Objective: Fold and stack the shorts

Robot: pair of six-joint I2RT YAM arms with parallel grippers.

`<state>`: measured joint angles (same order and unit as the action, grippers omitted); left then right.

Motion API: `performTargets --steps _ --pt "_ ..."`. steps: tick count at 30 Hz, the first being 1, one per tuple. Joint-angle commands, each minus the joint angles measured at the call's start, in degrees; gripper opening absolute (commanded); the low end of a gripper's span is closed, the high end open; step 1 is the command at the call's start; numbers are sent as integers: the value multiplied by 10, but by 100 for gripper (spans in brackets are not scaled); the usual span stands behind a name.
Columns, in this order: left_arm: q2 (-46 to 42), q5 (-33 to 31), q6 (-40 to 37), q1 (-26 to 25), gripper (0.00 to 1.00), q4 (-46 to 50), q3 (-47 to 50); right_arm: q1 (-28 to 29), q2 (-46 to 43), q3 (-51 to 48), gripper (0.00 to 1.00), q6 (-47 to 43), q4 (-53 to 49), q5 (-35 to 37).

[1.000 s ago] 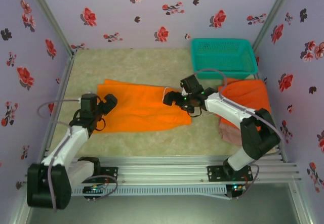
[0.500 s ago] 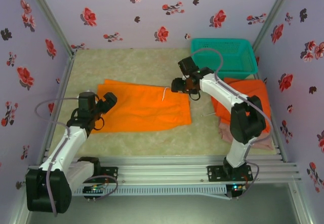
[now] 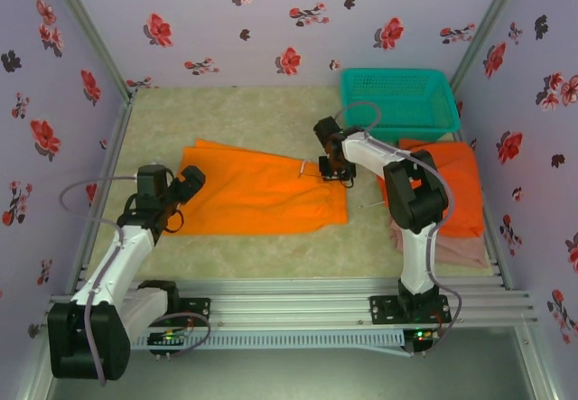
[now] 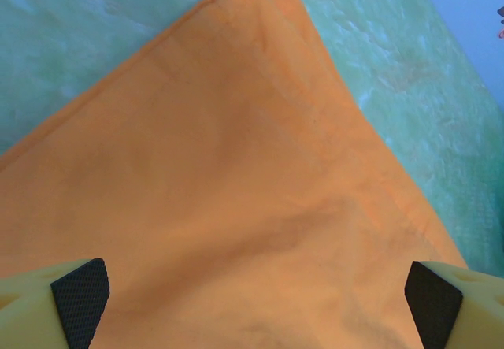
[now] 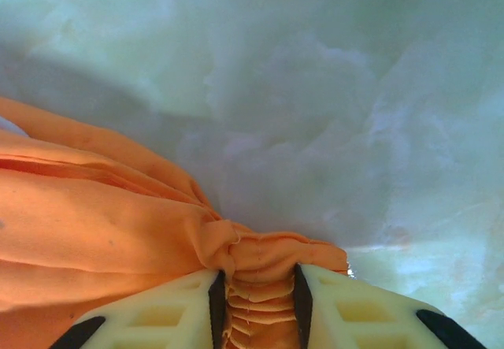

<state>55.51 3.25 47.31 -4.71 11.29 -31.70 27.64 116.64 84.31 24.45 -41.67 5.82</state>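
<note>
When I look down from above, my left gripper [image 3: 187, 186] hangs with its jaws wide apart over the left end of the spread orange shorts [image 3: 262, 203], which lie flat across the middle of the bench [image 3: 244, 116]. My right gripper [image 3: 332, 171] sits at the far right corner of that cloth, beside the white drawstring [image 3: 301, 167]; from up here I cannot tell how its jaws stand. Along the bench's right edge the second orange shorts [image 3: 452, 183] lie on top of the pink-beige shorts [image 3: 462, 252]. The teal basket [image 3: 397, 102] stands in the far right corner, just beyond them.

Through my left wrist camera, both fingertips [image 4: 79, 302] stand far apart above the spread orange shorts [image 4: 220, 191], gripping nothing. Two layered corners of the cloth point toward bare bench [image 4: 409, 73].

Through my right wrist camera, my right gripper [image 5: 260, 298] is partly open around a bunched, gathered fold of the spread orange shorts [image 5: 102, 239], which lies between my two pale fingers [image 5: 354, 310].
</note>
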Motion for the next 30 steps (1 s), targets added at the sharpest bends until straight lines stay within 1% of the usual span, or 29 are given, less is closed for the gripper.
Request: performTargets --steps 1,2,3,4,5,6,8,9,13,17,20,23,30 --pt "-18 0 -3 9 100 8 7 -5 8 -1 37 1 -3 12" --pt "-22 0 -7 11 100 8 6 -5 -6 -6 39 1 4 -2" --pt "-26 0 -10 12 100 10 4 -5 -22 -10 45 2 11 -15" --pt "-29 1 -14 13 99 11 2 -5 -37 -12 52 4 14 -24" --pt "-33 3 -17 13 100 13 -1 -5 -57 -16 62 5 14 -32" --pt "-36 4 -20 14 99 16 -4 -5 -79 -21 70 5 14 -39" --pt "-41 10 -24 15 100 20 -9 -5 -120 -36 80 7 13 -46" --pt "-44 13 -27 15 100 21 -10 -5 -143 -48 82 7 12 -48" --pt "-51 24 -30 16 100 20 -10 -9 -209 -108 86 11 11 -66" --pt "-57 40 -24 15 100 4 -1 -14 -230 -165 88 11 14 -79" --pt "-59 44 -17 15 99 -5 6 -17 -223 -191 87 16 32 -102" --pt "-59 48 -15 16 100 -8 8 -19 -206 -204 83 21 49 -118" --pt "-60 49 -18 16 99 -11 15 -20 -158 -208 76 28 74 -128"
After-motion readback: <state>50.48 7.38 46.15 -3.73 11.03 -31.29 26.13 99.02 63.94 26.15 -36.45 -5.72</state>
